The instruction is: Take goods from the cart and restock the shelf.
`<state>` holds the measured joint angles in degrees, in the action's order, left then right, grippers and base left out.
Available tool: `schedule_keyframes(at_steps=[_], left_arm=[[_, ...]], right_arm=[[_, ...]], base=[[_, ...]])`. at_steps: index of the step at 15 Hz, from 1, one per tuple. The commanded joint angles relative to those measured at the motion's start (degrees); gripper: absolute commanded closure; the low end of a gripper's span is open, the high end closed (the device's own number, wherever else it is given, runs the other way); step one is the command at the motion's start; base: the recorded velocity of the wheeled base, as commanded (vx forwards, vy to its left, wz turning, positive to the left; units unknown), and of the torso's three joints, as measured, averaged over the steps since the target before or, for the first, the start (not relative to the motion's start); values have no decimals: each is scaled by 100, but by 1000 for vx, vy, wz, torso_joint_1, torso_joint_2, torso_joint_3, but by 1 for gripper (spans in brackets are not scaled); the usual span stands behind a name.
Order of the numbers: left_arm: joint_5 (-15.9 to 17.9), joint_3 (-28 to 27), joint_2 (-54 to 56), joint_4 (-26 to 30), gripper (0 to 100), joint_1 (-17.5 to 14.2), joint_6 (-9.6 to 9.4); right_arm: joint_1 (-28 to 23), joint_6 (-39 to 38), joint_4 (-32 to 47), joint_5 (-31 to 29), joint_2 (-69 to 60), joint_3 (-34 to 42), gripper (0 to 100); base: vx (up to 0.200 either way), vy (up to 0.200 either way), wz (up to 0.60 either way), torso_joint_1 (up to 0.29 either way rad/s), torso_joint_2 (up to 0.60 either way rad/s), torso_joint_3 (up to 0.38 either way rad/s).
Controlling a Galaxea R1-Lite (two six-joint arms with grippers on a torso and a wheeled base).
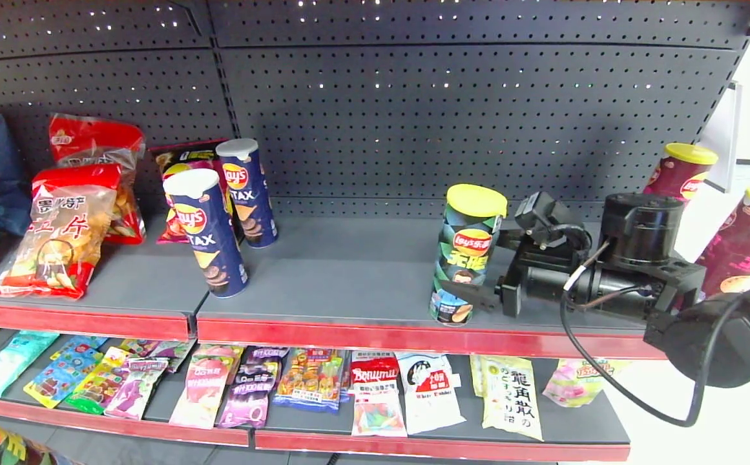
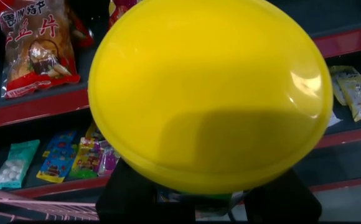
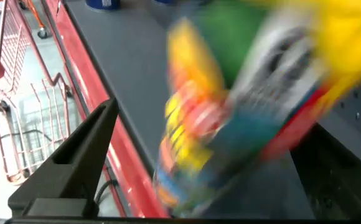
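on the upper shelf (image 1: pixel 362 271), close to its red front edge and right of the middle, a green can (image 1: pixel 468 252) with a yellow lid stands upright. the right gripper (image 1: pixel 478 292) sits just to the can's right, low against its body. its jaws are spread wide and straddle the can, and in the right wrist view the nearer one stands apart from the can's side, so nothing is clamped. the left gripper (image 2: pixel 199 204) has its jaws closed on a second can (image 2: pixel 211 93), held in the air in front of the shelves with its yellow lid turned toward the wrist camera. the pink wire cart (image 2: pixel 37 208) shows below it. farther left on the upper shelf two blue cans (image 1: pixel 207 232) stand upright, one ahead of the other, and red snack bags (image 1: pixel 64 232) lean beside them. two maroon cans (image 1: pixel 681 171) with yellow lids stand at the shelf's right end, behind the right arm. the lower shelf (image 1: pixel 581 420) carries a row of flat packets (image 1: pixel 310 381) lying side by side.
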<state>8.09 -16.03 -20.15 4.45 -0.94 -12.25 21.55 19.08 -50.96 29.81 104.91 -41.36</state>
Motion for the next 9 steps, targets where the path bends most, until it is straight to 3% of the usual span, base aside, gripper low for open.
schedule_keyframes(at_steps=[1, 6, 9], left_arm=[[-1, 65, 99, 3, 100, -3, -5], [17, 39, 125, -6, 100, -3, 3], [43, 47, 117, 3, 100, 6, 3]], right_arm=[[-134, -9, -11, -10, -366, 357, 0], [-688, -18, -2, -54, -1509, 1464, 0], [-775, -53, -2, -775, -2739, 2466, 0]], base=[[0, 0, 0, 0, 0, 0], [0, 0, 0, 0, 0, 0], [0, 0, 0, 0, 0, 0]])
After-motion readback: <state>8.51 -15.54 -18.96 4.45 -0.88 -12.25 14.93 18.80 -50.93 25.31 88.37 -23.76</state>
